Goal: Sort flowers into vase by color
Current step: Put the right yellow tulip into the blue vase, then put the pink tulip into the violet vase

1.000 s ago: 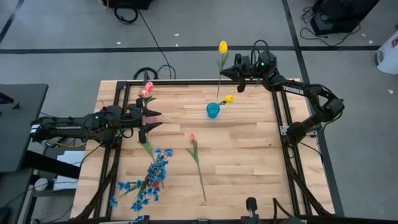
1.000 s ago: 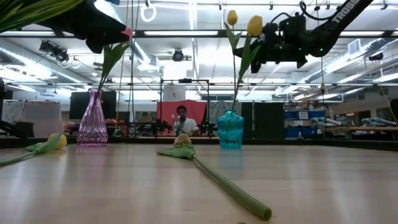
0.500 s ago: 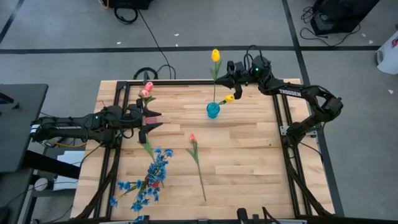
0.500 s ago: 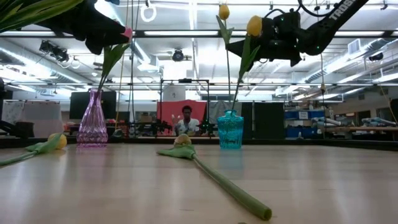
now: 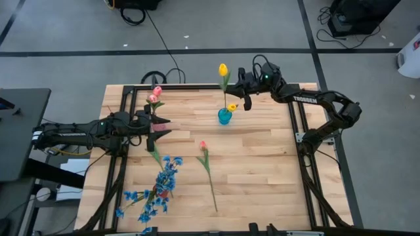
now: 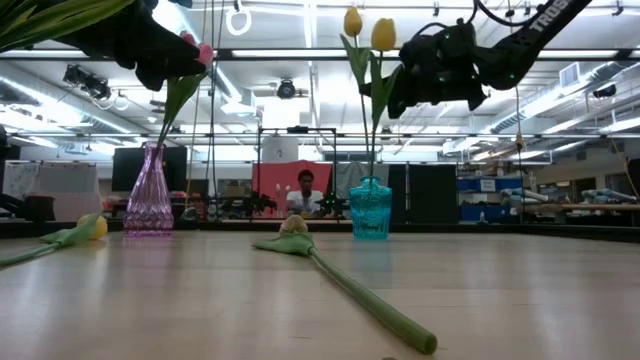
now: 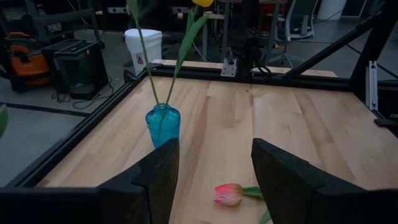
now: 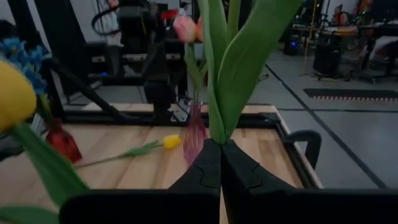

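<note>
My right gripper (image 5: 236,88) (image 8: 221,163) hangs over the far side of the table, shut on a yellow tulip (image 5: 223,69). That tulip's stem runs down into the blue vase (image 5: 224,117) (image 6: 370,208). A second yellow tulip (image 5: 231,107) stands in the same vase. My left gripper (image 5: 163,126) (image 7: 214,171) is open and hovers beside the pink vase (image 6: 150,195), which holds pink tulips (image 5: 153,95). A pink tulip (image 5: 207,164) (image 7: 229,194) lies flat on the table. A third yellow tulip (image 8: 169,142) lies by the pink vase. Blue sprays (image 5: 157,190) sit near the front left. My right gripper pinches the yellow tulip's stem (image 8: 216,127) at the leaves, between the two shut fingers. The fingers come level from the table's right and lie across the stem. The tulip stands nearly upright, leaning toward the far edge, with its lower end in the blue vase.
A black frame (image 5: 298,124) edges the wooden table. A red vase (image 8: 62,144) stands among the blue sprays. Bare wood (image 5: 262,170) lies to the right of the lying pink tulip. A person (image 6: 305,195) sits in the room behind.
My right gripper has moved toward the table's left and slightly toward the near edge, closer to the blue vase, staying shut on the tulip. The held tulip's head has come nearer and the stem stands more upright. The second yellow tulip in the vase has swung left too.
</note>
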